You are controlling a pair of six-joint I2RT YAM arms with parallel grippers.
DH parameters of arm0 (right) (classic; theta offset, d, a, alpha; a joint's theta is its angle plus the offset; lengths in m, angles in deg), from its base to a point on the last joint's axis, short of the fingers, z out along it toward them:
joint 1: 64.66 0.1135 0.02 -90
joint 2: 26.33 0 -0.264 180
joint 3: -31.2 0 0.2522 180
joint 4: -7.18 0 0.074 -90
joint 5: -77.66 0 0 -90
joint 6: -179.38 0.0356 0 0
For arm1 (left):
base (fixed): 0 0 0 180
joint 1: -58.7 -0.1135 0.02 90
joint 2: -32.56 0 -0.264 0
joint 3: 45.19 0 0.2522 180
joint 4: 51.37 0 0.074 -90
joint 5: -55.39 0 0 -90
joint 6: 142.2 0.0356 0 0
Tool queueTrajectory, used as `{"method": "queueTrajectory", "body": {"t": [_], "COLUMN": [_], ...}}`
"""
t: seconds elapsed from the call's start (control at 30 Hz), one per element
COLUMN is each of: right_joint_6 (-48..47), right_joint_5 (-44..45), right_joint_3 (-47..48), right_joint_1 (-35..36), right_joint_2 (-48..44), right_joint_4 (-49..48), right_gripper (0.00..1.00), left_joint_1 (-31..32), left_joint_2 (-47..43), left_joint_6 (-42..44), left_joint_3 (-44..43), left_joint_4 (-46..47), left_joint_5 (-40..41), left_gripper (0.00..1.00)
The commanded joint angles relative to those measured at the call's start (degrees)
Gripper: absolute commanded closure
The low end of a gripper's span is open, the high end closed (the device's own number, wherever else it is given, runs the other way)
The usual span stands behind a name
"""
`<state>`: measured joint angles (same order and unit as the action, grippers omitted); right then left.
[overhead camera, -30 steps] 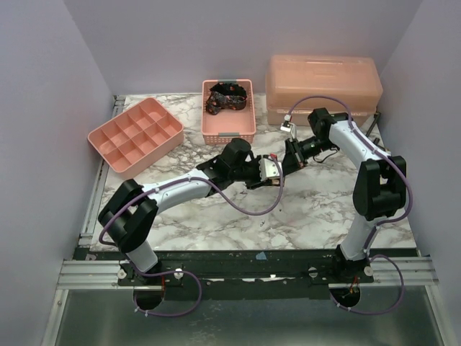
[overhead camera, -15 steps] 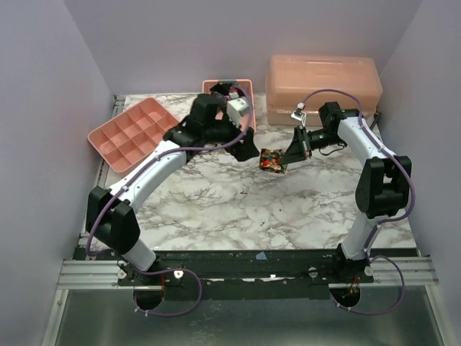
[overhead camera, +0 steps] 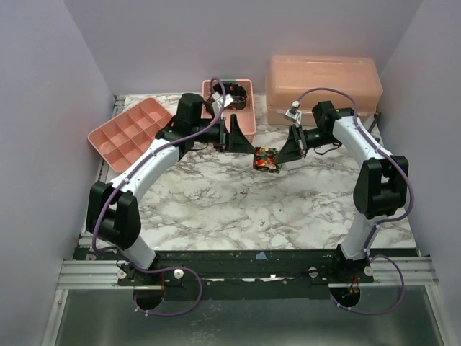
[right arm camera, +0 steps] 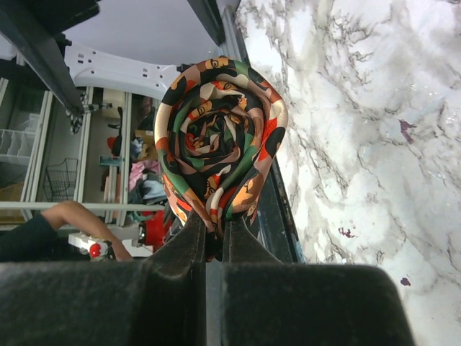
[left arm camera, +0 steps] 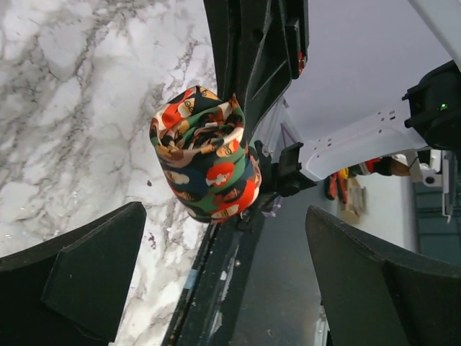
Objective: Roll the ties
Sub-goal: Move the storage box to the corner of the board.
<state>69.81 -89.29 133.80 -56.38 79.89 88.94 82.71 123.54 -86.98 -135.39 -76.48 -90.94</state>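
1. Toward the far middle of the tabletop (overhead camera: 216,205), the right tool (right arm camera: 215,241) is pinched tight on the rolled tie (right arm camera: 220,137) — its fingers meet on the roll's outer edge.
2. Rolled tie: a tight spiral printed in red, orange, green and black. It juts out from the right tool's tips over the marble. It is held well clear of the surface.
3. Left tool (overhead camera: 240,137): spread wide and holding nothing. It sits just to the left of the roll. In its wrist view one finger shows at each lower corner, with the roll between and beyond them.
4. Basket (overhead camera: 249,119): pink, at the far edge just behind the left tool. A dark tie (overhead camera: 236,94) lies in it, partly hidden by the left arm.
5. Tray (overhead camera: 119,137): pink, split into compartments, at the far left, well apart from the roll.
6. Box (overhead camera: 324,79): lidded, at the far right — behind the right arm.
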Motion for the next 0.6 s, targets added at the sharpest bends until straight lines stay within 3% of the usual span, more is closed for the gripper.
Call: {"method": "queueTrajectory", "body": {"t": [0.0,0.13,0.23,0.3,0.37,0.43,0.5,0.57], "right_joint_6": [0.47,0.59,0.52,0.54,0.65,0.67,0.58,0.54], "right_joint_5": [-3.38,-3.24,-2.14,-1.43,-0.82,-0.04,0.72,1.16], "right_joint_3": [1.39,1.67,1.69,1.33,0.95,0.97,1.27,1.26], "right_joint_1": [1.11,1.81,1.83,1.83,1.83,1.82,1.83,1.79], "right_joint_2": [-1.33,-2.01,-2.27,-2.72,-3.11,-3.25,-3.2,-3.04], "right_joint_4": [-0.26,-0.32,-0.15,-0.14,-0.53,-0.72,-0.77,-0.86], "right_gripper": [0.99,0.99,0.99,0.99,0.99,0.99,0.99,0.99], "left_joint_1": [2.1,3.89,0.79,-2.9,-5.83,-10.96,-16.44,-21.99], "left_joint_2": [2.29,3.56,2.07,0.34,-0.48,0.04,0.8,1.38], "left_joint_6": [-6.07,-3.84,-2.3,10.82,26.3,34.08,43.28,50.17], "left_joint_3": [0.62,-1.13,1.58,1.04,-3.26,-6.45,-10.05,-12.44], "left_joint_4": [3.3,0.56,0.94,-4.95,-18.21,-25.77,-32.56,-36.7], "left_joint_5": [-2.12,0.47,1.77,1.52,8.47,14.18,21.2,28.81], "left_gripper": [0.02,0.02,0.02,0.02,0.02,0.04,0.19,0.43]}}
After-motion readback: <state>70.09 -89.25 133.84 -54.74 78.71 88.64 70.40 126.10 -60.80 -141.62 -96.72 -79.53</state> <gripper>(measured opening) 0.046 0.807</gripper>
